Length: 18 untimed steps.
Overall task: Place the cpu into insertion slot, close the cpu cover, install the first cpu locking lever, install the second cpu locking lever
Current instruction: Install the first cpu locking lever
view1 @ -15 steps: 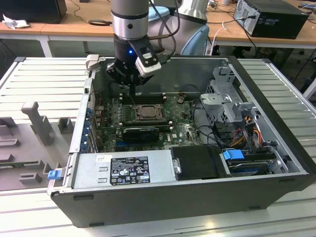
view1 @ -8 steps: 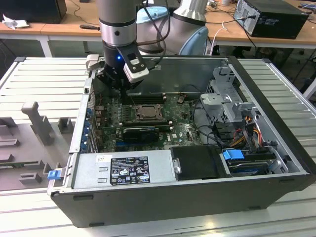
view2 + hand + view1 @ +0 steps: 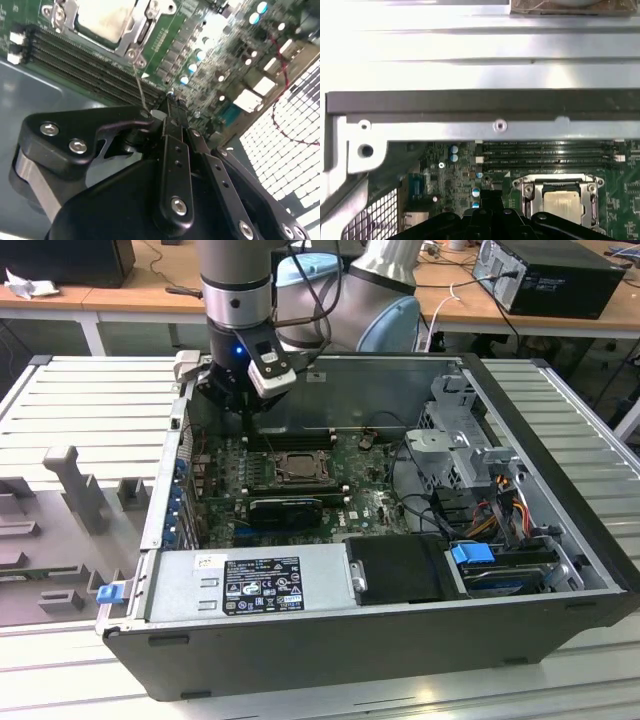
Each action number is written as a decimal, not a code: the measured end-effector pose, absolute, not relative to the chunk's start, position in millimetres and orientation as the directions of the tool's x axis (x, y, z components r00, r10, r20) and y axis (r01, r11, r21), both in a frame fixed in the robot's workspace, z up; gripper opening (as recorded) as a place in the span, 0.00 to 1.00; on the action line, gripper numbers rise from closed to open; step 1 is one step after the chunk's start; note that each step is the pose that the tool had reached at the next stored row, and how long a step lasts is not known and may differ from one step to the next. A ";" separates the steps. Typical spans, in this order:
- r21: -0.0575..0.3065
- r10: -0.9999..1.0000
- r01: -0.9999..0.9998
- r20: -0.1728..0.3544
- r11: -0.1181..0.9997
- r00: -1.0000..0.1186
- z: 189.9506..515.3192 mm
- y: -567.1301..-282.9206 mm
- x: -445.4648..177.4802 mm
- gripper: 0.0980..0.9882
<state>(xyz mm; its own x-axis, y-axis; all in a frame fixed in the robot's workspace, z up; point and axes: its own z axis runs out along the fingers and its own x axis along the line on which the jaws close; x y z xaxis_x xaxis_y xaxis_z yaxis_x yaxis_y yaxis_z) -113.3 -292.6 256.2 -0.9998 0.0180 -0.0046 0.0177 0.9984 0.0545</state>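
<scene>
Chip (image 3: 563,204): seated, held down by the closed cover (image 3: 146,22).
Lever (image 3: 139,85): raised beside the chip, apparently unlatched.
Gripper (image 3: 172,102): narrow, fingers together beside the chip, at the lever.

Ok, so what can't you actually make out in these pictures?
Cpu: first wrist view, one edge hidden by the gripper.
Cover: second wrist view, cut off by the picture's edge.
Whether the cover is latched: exterior view, too small to tell.
Thin lever: second wrist view, its end hidden behind the gripper.
Pin field: both wrist views, hidden under the cpu.
</scene>
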 end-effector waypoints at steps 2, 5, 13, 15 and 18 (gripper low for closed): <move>0.054 0.018 0.018 -0.005 0.998 -1.000 256.1 -291.8 -108.8 0.01; 0.054 0.018 0.018 -0.005 0.998 -1.000 255.9 -291.4 -102.1 0.01; 0.054 0.018 0.018 -0.005 0.998 -1.000 255.8 -291.4 -95.7 0.01; 0.054 0.018 0.018 -0.005 0.998 -1.000 255.8 -291.4 -93.8 0.01; 0.054 0.018 0.018 -0.005 0.998 -1.000 255.8 -291.4 -92.4 0.01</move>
<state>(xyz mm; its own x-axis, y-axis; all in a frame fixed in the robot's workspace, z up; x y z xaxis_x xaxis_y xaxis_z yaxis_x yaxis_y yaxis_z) -92.4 -291.4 255.8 -0.9998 0.0179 -0.0046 0.0176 0.9984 0.0543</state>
